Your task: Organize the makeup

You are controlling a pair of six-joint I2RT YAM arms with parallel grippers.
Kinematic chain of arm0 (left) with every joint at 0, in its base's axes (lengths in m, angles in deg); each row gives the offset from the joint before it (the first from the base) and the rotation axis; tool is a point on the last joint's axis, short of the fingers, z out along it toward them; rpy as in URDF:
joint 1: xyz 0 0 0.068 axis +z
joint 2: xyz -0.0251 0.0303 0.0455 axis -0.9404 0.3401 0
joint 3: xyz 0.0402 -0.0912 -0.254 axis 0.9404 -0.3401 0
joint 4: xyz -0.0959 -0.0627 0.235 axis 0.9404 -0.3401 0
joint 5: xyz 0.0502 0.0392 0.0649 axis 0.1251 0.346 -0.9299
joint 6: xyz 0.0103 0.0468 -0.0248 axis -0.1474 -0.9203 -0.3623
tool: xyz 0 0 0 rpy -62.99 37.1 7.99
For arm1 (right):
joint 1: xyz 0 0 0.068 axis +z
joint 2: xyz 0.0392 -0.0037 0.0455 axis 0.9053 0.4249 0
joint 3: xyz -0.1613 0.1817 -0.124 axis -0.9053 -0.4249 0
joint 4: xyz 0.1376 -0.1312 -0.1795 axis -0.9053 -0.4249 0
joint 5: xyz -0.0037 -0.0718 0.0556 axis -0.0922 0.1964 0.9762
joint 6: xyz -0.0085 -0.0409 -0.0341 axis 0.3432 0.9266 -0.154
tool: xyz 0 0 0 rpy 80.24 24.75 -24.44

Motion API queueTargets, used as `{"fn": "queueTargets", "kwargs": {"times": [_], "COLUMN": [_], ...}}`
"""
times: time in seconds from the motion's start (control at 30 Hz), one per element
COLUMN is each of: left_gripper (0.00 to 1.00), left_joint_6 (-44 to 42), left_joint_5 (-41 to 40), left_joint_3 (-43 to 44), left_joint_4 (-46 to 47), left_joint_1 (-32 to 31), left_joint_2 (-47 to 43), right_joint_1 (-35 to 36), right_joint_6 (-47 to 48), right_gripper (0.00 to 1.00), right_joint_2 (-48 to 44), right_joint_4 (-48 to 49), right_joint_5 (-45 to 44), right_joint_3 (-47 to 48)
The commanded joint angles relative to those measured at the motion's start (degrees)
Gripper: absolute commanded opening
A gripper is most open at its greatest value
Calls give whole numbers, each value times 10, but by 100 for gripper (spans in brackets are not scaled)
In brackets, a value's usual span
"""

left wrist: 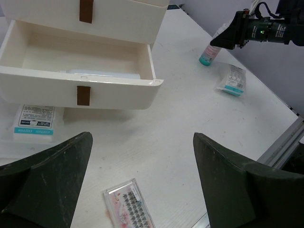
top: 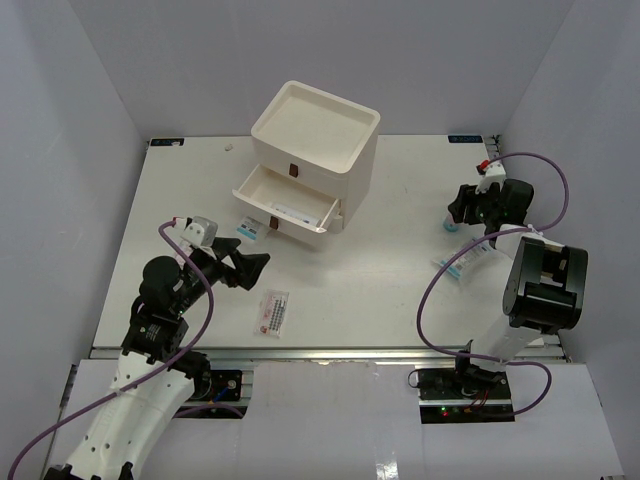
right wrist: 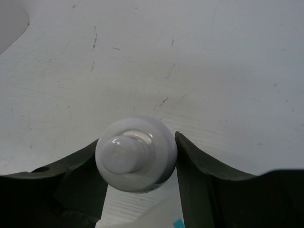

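A small white bottle [right wrist: 136, 153] with a teal base [left wrist: 208, 52] stands upright at the table's right side [top: 450, 222]. My right gripper [right wrist: 137, 154] reaches in from the right, and both its fingers press the bottle's sides. My left gripper [left wrist: 142, 137] hangs wide open with nothing in it, over the table at the front left [top: 255, 265]. A clear sachet with pink-red print [left wrist: 128, 206] lies flat just below it [top: 272, 313]. One blue-print sachet [left wrist: 34, 122] lies by the drawer's left corner [top: 250, 230]. Another sachet [left wrist: 232, 80] lies near the right arm [top: 462, 262].
The large cream box [top: 315, 130] stands at the back centre, its top an open tray. Its lower drawer [left wrist: 80, 85] is pulled out toward me, with a white tube [left wrist: 102, 74] lying inside. Grey walls close in the table on three sides.
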Motion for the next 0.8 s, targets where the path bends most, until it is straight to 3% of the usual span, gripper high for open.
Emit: {"fn": "queueTargets", "kwargs": {"times": [0.0, 0.1, 0.17, 0.3, 0.4, 0.63, 0.73, 0.77], "left_gripper": [98, 98, 98, 98, 98, 98, 98, 98], "left_joint_6": [0, 8, 17, 44, 51, 0, -24, -25], "left_joint_5": [51, 100, 131, 148, 115, -100, -155, -167], "left_joint_3": [-7, -10, -10, 11, 41, 156, 236, 256], "left_joint_4": [29, 46, 54, 63, 65, 68, 73, 74], "left_joint_1": [-1, -1, -4, -47, -110, -348, -393, -404], "left_joint_2": [9, 23, 41, 101, 144, 330, 448, 449], "right_joint_1": [-2, -2, -3, -4, 1, 13, 18, 18], "right_joint_6": [12, 25, 24, -15, -51, -71, -77, -78], "right_gripper": [41, 19, 10, 8, 8, 8, 8, 8], "right_joint_2": [-32, -54, -78, -155, -197, -252, -263, -268], "right_joint_4": [0, -21, -48, -127, -169, -234, -242, -242], "right_joint_5": [2, 18, 43, 171, 293, 435, 466, 466], "right_joint_3": [3, 11, 16, 12, 4, -16, -29, -29]}}
